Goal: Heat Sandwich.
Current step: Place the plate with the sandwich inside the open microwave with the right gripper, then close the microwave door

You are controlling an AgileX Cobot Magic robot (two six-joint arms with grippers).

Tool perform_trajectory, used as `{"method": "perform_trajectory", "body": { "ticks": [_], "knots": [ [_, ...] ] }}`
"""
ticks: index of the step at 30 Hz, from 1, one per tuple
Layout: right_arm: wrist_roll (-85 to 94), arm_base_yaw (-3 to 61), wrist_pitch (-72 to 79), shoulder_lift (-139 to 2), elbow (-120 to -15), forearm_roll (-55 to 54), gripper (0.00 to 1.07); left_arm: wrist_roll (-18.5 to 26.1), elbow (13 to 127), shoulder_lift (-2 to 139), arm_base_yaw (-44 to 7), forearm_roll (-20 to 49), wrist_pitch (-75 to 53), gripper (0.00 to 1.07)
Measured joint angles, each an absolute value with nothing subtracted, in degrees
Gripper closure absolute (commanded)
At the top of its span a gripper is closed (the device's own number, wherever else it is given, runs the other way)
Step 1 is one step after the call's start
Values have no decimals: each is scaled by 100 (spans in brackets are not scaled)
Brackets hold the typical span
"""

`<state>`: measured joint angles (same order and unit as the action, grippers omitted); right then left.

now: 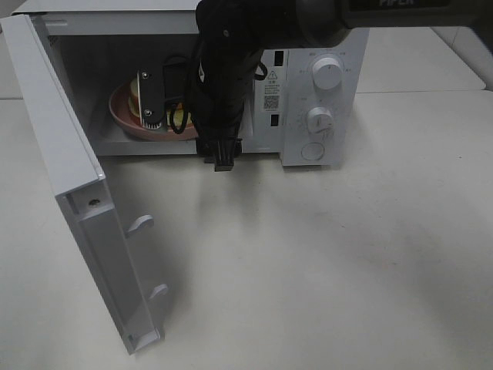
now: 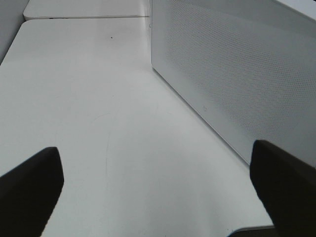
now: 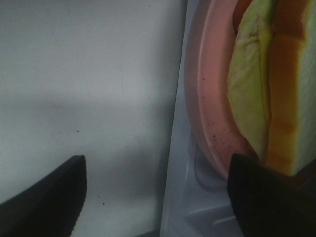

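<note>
Microwave (image 1: 308, 92) stands on the table (image 1: 347, 254) with its door (image 1: 69, 177) swung fully open toward the left side. Two knobs (image 1: 327, 73) sit on the control panel at the right of the cavity.

Sandwich (image 3: 276, 98): lying on the pink plate (image 3: 210, 98) inside the cavity, toward its left half. In the high view it is mostly hidden behind the arm (image 1: 223, 77); only a pale yellow patch shows. The right wrist view shows white bread, tan crust and a yellow-green filling. The sandwich sits within the plate's rim.

Right pincer (image 3: 155, 168): at the cavity's mouth, by the plate's edge, carried by the arm that comes in from the upper right. Jaws stand wide apart. One of its fingers (image 3: 266, 197) lies against the view of the plate rim and the sandwich corner; contact cannot be confirmed. The other finger is well clear, over the table in front of the microwave. Nothing is clamped between them.

Left pincer (image 2: 155, 150): jaws wide, empty, above bare table just beside the door's perforated panel. It does not appear in the high view
</note>
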<state>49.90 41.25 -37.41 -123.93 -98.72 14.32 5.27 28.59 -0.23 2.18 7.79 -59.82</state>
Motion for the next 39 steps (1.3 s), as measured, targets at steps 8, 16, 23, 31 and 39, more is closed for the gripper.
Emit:
{"method": "perform_trajectory", "body": {
  "ticks": [8, 16, 23, 31, 39],
  "knots": [
    [4968, 4125, -3048, -11677, -8772, 1438, 31, 527, 2859, -23, 218, 779, -5982, 10],
    [4962, 4125, -2194, -10680, -7311, 1450, 31, 527, 2859, -23, 218, 779, -5982, 10],
    [4790, 4125, -1988, -9975, -6480, 1450, 31, 527, 2859, -23, 218, 779, -5982, 10],
    [4028, 4125, -1977, -9213, -5615, 1450, 31, 527, 2859, -23, 218, 779, -5982, 10],
    [2945, 4125, -1977, -8388, -4796, 1450, 31, 527, 2859, -23, 218, 779, -5982, 10]
  ]
}}
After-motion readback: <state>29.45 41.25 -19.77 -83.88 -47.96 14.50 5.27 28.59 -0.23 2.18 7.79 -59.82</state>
